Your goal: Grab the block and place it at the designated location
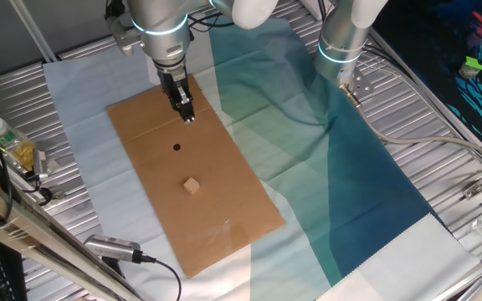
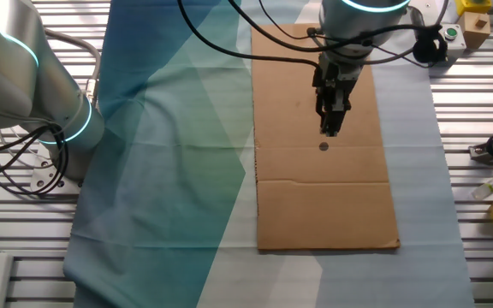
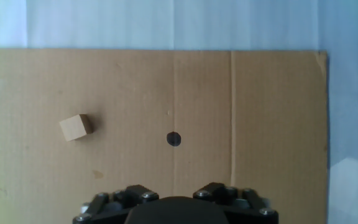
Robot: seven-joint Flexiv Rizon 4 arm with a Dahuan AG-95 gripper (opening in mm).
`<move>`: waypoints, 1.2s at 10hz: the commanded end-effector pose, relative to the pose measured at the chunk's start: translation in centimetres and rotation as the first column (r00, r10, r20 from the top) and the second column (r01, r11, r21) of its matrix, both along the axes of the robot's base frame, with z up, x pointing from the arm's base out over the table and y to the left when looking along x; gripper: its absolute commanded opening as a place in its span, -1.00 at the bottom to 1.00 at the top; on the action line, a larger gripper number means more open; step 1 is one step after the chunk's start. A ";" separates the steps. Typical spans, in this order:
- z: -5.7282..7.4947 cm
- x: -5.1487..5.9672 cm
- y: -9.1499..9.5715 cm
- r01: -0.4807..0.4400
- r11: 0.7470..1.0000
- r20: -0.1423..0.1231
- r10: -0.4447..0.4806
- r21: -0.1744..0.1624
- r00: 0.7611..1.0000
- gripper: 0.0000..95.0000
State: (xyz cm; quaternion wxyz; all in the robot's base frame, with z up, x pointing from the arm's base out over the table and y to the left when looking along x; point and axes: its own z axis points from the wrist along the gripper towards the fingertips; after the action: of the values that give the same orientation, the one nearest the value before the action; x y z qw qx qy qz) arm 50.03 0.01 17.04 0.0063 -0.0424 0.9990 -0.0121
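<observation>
The block (image 1: pixel 192 186) is a small light-tan wooden cube lying on the brown cardboard sheet (image 1: pixel 141 125). In the hand view the block (image 3: pixel 76 127) lies left of the black dot (image 3: pixel 174 139). The dot (image 1: pixel 176 148) sits mid-sheet, between the block and my gripper (image 1: pixel 187 114). The gripper hangs above the sheet's far part, fingers together and empty. In the other fixed view the gripper (image 2: pixel 330 128) hovers just above the dot (image 2: pixel 323 147), and the block is hidden behind the arm. The hand view shows only the gripper's base, not its fingertips.
The sheet lies on a blue-green cloth (image 1: pixel 325 167) over a slatted metal table. A second arm's base (image 1: pixel 341 42) stands at the back right. A bottle (image 1: pixel 11 142) and clutter sit at the left edge, and a cable with a plug (image 1: pixel 115 248) lies at the front left.
</observation>
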 end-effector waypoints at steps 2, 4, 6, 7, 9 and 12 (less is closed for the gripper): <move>0.0 0.0 0.0 -0.118 0.992 0.016 0.119 -0.043 0.993 -1.00; 0.0 0.0 0.0 -0.116 0.992 0.017 0.117 -0.045 0.993 -1.00; 0.0 0.0 0.0 -0.116 0.992 0.016 0.117 -0.046 0.993 -1.00; 0.0 0.0 0.0 -0.119 0.992 0.014 0.120 -0.047 0.993 -1.00; 0.0 0.0 0.0 -0.120 0.992 0.014 0.121 -0.047 0.993 -1.00; 0.0 0.0 0.0 -0.120 0.992 0.012 0.121 -0.049 0.993 -1.00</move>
State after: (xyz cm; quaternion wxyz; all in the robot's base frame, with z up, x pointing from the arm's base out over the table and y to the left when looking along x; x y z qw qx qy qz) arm 49.96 -0.01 17.03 0.0135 -0.1030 0.9939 -0.0356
